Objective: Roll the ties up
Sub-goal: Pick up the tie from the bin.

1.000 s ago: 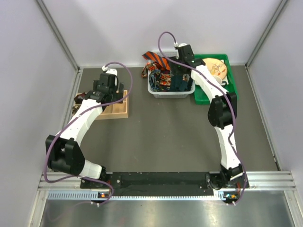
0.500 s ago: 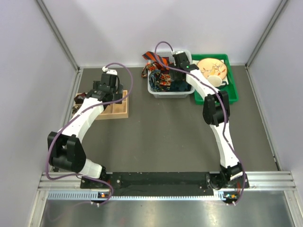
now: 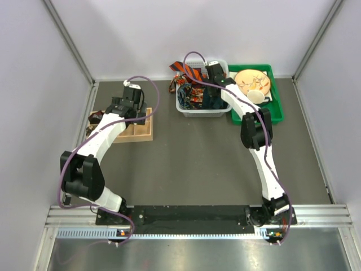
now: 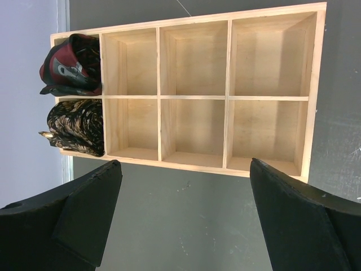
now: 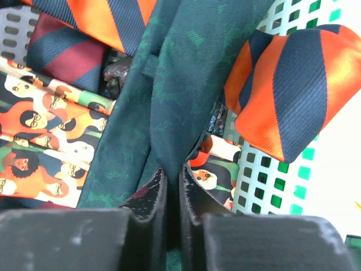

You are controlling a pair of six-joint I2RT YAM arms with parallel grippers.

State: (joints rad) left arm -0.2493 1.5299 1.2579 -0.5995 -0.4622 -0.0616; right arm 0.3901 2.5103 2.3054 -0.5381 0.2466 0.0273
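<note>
While the left gripper (image 4: 183, 168) hangs wide apart, well left of the grey bin (image 3: 204, 112), the right gripper (image 5: 168, 176) sits inside that bin, clamped on the dark teal tie (image 5: 169, 84); the orange-striped tie (image 5: 287, 84) lies alongside.

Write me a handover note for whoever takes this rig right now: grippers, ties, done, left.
Left gripper: open, empty, above the wooden organizer.
Right gripper: shut on the dark teal tie, down in the grey bin.
Done: a red-and-dark rolled tie and a dark leaf-print rolled tie each fill one end compartment; the other six compartments are empty.
Left: the teal tie is pinched but not yet out of the bin. The orange-striped tie and the face-print tie lie unrolled there too.
</note>
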